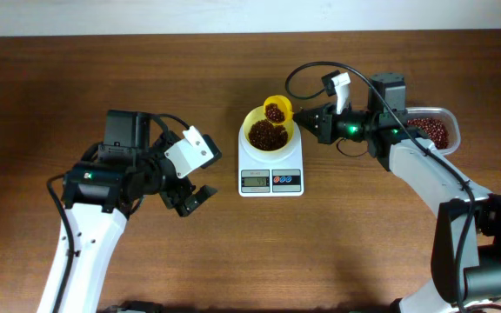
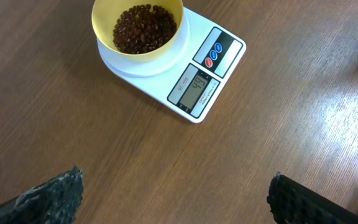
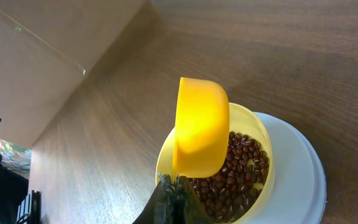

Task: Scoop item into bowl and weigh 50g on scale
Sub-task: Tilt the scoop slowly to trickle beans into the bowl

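Spread wide, the fingers [image 2: 48, 193] of our left gripper [image 2: 179, 208] hang left of the scale [image 2: 199, 70]. On the scale sits the bowl [image 2: 143, 57] holding beans [image 2: 145, 28]; the display [image 2: 194, 92] reads 49. Right of it, our right gripper [image 3: 169, 198] pinches the scoop [image 3: 201, 127], tipped above the bowl. Only overhead shows beans in the scoop and the clear tub [image 1: 449, 115], partly behind the right arm [image 1: 416, 169].

Table [image 1: 146, 261]: brown wood, visible grain, soft sheen. Bowl [image 2: 102, 25], scoop [image 3: 199, 127]: yellow plastic, smooth, semi-gloss. Scale [image 2: 231, 57]: white plastic, glossy. Beans [image 2: 143, 28]: smooth skins, slight shine. Tub [image 1: 453, 130], right edge: clear plastic. Left gripper [image 2: 176, 194] fingertips [image 2: 55, 196]: black, rough, pebbled.
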Available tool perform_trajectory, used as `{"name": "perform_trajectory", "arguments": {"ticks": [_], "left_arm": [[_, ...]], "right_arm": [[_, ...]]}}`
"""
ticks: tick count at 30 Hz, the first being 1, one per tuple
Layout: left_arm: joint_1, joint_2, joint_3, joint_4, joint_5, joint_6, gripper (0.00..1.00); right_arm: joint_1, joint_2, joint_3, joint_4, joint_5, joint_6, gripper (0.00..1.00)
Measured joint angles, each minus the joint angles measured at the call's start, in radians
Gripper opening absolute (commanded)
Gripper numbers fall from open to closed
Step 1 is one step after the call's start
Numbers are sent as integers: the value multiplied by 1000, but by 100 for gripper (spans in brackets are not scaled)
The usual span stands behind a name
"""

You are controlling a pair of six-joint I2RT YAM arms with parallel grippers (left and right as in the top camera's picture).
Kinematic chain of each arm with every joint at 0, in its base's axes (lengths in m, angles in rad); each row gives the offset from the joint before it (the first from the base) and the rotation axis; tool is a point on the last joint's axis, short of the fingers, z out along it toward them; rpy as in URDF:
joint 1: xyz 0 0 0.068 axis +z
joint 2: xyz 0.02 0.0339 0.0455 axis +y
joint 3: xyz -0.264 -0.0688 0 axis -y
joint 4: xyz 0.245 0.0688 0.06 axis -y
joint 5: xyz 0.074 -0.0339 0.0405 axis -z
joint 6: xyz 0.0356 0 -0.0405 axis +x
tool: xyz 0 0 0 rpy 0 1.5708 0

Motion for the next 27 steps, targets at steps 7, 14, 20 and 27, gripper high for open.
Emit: {"name": "perform_trajectory", "arguments": {"ticks": [7,14,20,27], "left_arm": [[0,0,0,0,0,0,99],[0,0,0,0,0,0,99],[0,0,0,0,0,0,99],[0,0,0,0,0,0,99]], "right_arm": [[1,0,0,-4,-1,96,4],[1,0,0,-59,29,55,4],[1,0,0,-39,60,0,4],[5,-8,0,-53,63,-63,4]]}}
